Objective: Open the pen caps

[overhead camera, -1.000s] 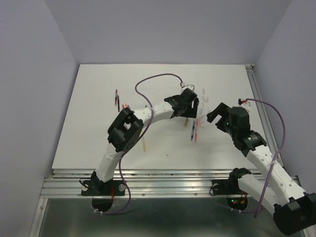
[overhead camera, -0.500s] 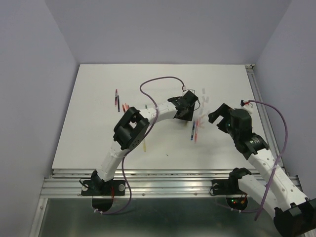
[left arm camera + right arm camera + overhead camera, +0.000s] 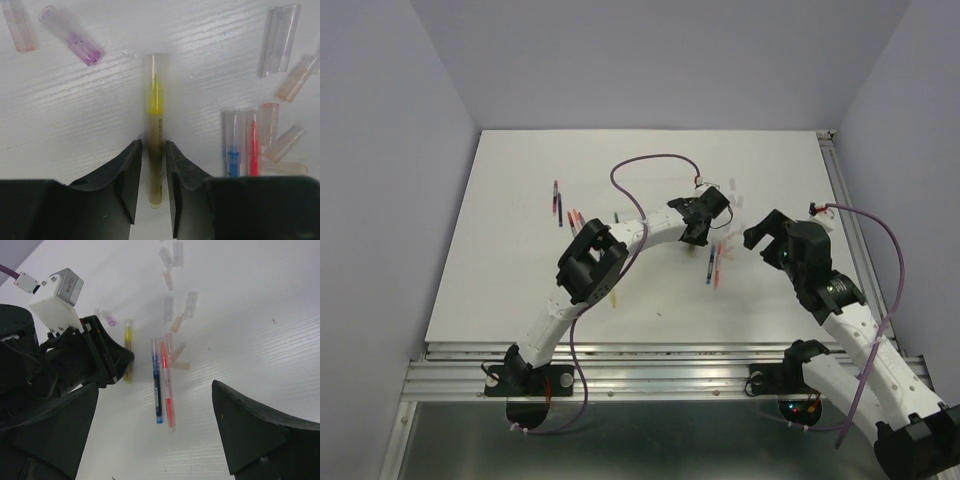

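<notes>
Fingers of the left gripper (image 3: 153, 147) are standing on both sides of the yellow pen (image 3: 155, 125), very close to its body. A thin dark line is showing between the pen and one finger, so I cannot tell if the jaws are already pressing it. The pen is lying flat on the table (image 3: 520, 280), in the right half, about midway between the far edge and the near edge. The yellow pen's cap (image 3: 156, 70), pale and translucent, is sitting over the yellow tip and pointing away from the gripper. Just beside it, toward the right edge, the blue pen (image 3: 156, 385) and the red pen (image 3: 167, 395) are lying side by side, each wearing a clear cap. Several loose caps (image 3: 279, 40) are lying scattered around the pen tips, one of them stained purple. The right gripper (image 3: 154, 390) is hovering to the right of the two pens with its fingers wide apart, holding nothing
</notes>
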### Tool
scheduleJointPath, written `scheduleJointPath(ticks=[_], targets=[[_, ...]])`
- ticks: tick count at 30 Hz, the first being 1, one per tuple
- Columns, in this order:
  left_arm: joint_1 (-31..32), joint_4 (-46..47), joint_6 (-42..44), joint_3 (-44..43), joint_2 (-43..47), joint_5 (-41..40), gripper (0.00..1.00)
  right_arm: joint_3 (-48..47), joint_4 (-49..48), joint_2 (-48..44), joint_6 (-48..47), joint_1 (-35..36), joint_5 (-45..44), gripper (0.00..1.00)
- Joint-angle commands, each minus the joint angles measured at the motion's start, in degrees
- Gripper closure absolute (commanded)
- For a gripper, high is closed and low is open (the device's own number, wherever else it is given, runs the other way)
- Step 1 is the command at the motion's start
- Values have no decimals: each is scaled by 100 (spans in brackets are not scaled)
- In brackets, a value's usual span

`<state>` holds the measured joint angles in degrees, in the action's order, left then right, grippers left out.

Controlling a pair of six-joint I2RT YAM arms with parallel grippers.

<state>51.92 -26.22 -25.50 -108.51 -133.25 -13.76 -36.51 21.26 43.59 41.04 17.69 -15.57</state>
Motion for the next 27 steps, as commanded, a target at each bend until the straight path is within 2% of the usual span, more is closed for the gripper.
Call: scheduleJointPath(ticks=[1, 2, 5, 7, 13, 16, 17, 20, 21, 23, 24, 26, 27], targets=[[73, -446, -16, -57, -140, -127, 68, 180, -131, -176, 45, -29, -200, 0], [73, -437, -34, 13, -140, -118, 72, 188, -139, -184, 45, -29, -209, 0], [73, -437, -78, 75, -140, -92, 93, 206, -148, -246, 36, -29, -236, 0], [81, -402, -105, 93, -53, -109, 100, 223, -157, -255, 45, -29, -227, 0], [116, 63, 27, 260, 649, -407, 100, 302, -253, -421, 177, -29, -227, 0], [116, 527, 36, 672, 1324, -619, 100, 294, -297, -466, 115, -38, -34, 0], [116, 678, 27, 1056, 1528, -619, 100, 302, -297, -492, 106, -29, 36, 0], [116, 1326, -34, 1813, 2387, -462, 100, 398, -332, -527, 106, -29, 606, 0], [116, 1486, -60, 2390, 2618, -331, 100, 460, -498, -545, 115, -29, 843, 0], [125, 2066, -218, 3043, 3338, -172, 100, 653, -840, -528, 272, -29, 1948, 0], [125, 2277, -280, 3768, 3593, 73, 100, 950, -1425, -449, 430, -29, 2718, 0], [134, 2916, -429, 4501, 4364, 294, 100, 1408, -2358, -291, 1045, -12, 3487, 0], [134, 3060, -482, 5175, 4613, 443, 100, 1836, -3390, -160, 1247, 6, 4074, 0]])
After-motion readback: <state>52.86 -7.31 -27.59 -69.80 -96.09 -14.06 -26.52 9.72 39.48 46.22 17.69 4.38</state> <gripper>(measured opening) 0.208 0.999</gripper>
